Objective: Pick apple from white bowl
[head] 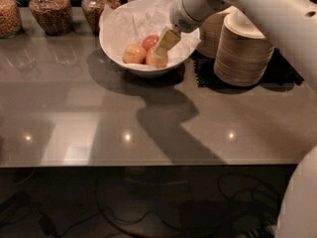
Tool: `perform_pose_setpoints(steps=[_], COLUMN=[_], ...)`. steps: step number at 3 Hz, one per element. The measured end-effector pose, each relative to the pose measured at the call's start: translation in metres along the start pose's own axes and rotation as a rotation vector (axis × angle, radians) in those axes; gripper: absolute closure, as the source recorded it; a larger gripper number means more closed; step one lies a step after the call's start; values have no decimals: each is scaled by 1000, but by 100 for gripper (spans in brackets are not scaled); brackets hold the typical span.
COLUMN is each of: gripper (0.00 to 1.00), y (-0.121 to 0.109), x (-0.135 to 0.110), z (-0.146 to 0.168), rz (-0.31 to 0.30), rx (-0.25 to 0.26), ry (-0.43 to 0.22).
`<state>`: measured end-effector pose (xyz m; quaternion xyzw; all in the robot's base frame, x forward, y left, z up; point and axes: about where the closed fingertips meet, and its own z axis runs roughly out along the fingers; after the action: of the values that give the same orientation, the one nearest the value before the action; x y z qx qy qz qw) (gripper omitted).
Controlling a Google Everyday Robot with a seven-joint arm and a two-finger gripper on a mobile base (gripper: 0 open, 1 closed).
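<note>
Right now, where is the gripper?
Upper centre of the camera view: the gripper is inside the white bowl, over the rightmost apple, left of the stacked bowls.
</note>
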<state>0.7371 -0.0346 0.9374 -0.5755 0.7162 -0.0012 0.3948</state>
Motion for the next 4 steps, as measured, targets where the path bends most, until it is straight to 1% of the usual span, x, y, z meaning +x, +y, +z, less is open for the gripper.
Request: perform_pose_setpoints(steps=[1,2,3,4], gripper=[37,35,26,27], y=[4,10,18,26], x=[3,8,13,15], z=[11,22,31,37], rz=[36,67,89,107], rx=[-24,-50,-82,-114], ry=[12,22,33,43])
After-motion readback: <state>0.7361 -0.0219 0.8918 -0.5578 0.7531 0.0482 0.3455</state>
